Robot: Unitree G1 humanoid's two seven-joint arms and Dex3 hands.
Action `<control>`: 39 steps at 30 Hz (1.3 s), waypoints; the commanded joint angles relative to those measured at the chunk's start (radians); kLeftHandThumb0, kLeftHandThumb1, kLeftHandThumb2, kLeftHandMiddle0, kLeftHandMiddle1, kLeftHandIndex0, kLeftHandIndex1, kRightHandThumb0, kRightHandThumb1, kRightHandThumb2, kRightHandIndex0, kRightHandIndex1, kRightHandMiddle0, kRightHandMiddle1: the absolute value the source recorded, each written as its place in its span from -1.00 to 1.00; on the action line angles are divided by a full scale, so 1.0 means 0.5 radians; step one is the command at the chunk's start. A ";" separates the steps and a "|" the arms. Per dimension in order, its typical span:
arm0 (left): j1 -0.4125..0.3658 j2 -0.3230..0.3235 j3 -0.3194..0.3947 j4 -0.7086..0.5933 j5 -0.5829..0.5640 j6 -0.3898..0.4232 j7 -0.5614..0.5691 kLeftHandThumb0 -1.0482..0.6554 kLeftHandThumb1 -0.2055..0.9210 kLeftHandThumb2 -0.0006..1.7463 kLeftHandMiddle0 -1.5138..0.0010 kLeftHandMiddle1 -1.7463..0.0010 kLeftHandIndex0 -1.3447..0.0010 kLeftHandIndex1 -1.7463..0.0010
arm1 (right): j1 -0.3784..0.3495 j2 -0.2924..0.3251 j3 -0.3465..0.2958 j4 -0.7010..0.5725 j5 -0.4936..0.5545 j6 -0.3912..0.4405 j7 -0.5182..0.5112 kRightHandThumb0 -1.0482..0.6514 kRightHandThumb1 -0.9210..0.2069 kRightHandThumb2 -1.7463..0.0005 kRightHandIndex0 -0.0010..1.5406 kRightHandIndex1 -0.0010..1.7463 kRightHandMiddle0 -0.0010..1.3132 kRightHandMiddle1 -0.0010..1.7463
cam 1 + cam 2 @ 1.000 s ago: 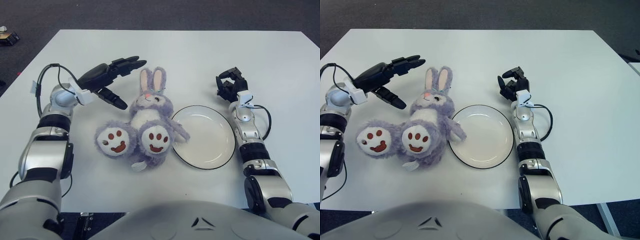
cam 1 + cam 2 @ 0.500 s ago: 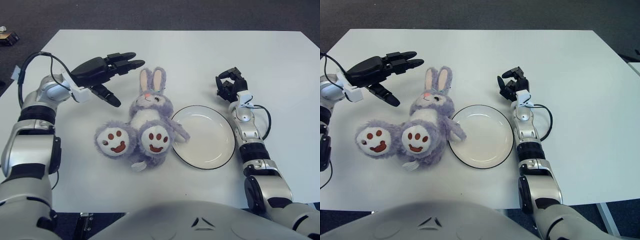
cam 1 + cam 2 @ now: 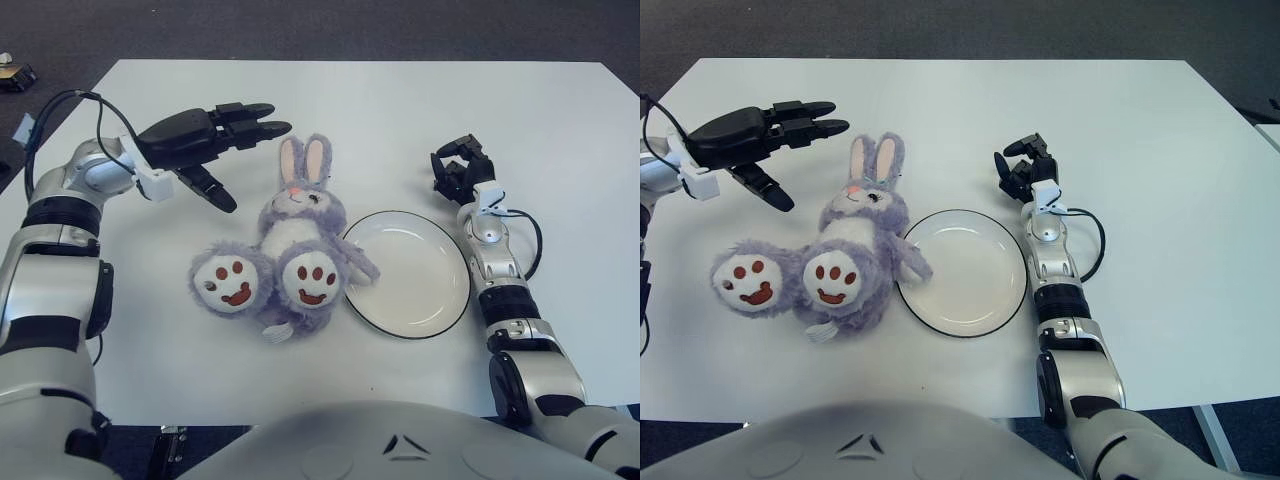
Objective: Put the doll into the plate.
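A purple plush bunny doll (image 3: 285,252) lies on its back on the white table, feet toward me, ears pointing away. Its right side touches the rim of a white plate with a black edge (image 3: 412,272), which holds nothing. My left hand (image 3: 205,142) hovers to the upper left of the doll's head, fingers spread and pointing right, thumb down, holding nothing. My right hand (image 3: 458,168) shows beyond the plate's far right edge, fingers curled.
The white table (image 3: 380,110) stretches well beyond the doll and plate. Dark carpet floor lies past the far edge, with a small object (image 3: 14,73) on it at top left. A black cable (image 3: 525,228) loops beside my right forearm.
My left arm has swung outward to the left and the hand has turned slightly, staying open. The doll, plate and right hand have not moved.
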 commanded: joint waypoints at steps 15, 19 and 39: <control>0.092 0.075 -0.499 -0.184 -0.962 0.110 -0.393 -0.79 1.00 -0.94 0.71 1.00 0.84 1.00 | 0.085 0.001 0.010 0.110 -0.025 0.122 0.014 -0.20 -0.84 0.38 0.09 1.00 -0.45 0.87; 0.164 0.109 -0.533 -0.372 -1.256 0.268 -0.635 -0.78 1.00 -0.93 0.71 1.00 0.84 1.00 | 0.084 0.002 0.011 0.109 -0.026 0.120 0.012 -0.20 -0.84 0.38 0.09 1.00 -0.45 0.87; 0.366 -0.049 -0.191 -0.673 -1.194 0.149 -0.962 -0.74 1.00 -0.84 0.69 0.99 0.72 0.96 | 0.084 0.007 0.006 0.083 -0.025 0.145 0.003 -0.20 -0.85 0.39 0.10 1.00 -0.45 0.87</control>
